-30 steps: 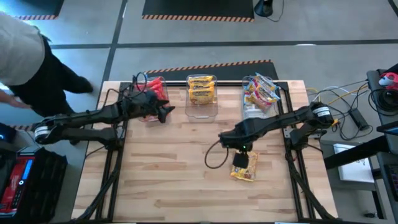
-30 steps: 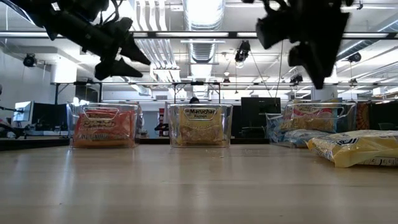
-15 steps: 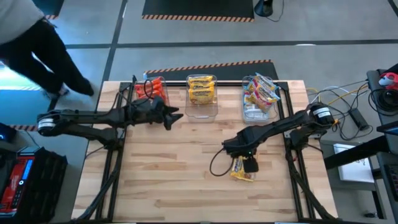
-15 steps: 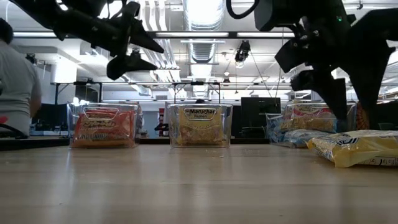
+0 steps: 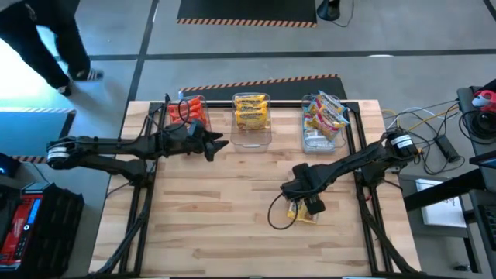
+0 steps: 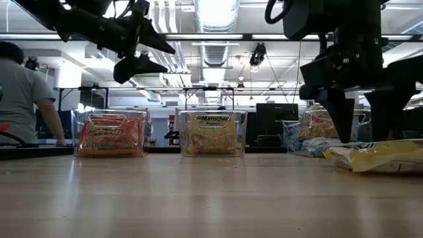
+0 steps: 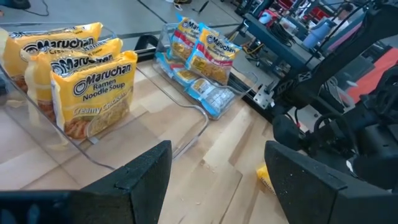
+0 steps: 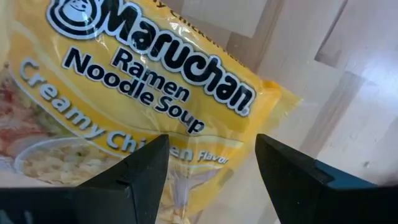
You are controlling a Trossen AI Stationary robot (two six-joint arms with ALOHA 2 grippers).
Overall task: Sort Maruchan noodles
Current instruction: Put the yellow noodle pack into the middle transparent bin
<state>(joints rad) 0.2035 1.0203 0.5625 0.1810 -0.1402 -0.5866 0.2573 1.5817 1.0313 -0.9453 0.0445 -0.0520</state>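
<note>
High view shows your right end effector (image 5: 309,203), fingers spread, straddling the loose yellow packet (image 5: 299,215) at four o'clock on the tabletop (image 5: 217,217), ready to pinch; left end effector (image 5: 216,145) hovers released

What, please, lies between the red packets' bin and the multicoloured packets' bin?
In the high view, the clear bin of yellow Maruchan packets stands between them.

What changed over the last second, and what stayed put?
The right gripper came down from above onto the loose yellow packet, jaws open astride it, not yet gripping. The left gripper swung from the red bin toward the yellow bin, open and empty. A person walked off. Packet and bins stayed.
</note>
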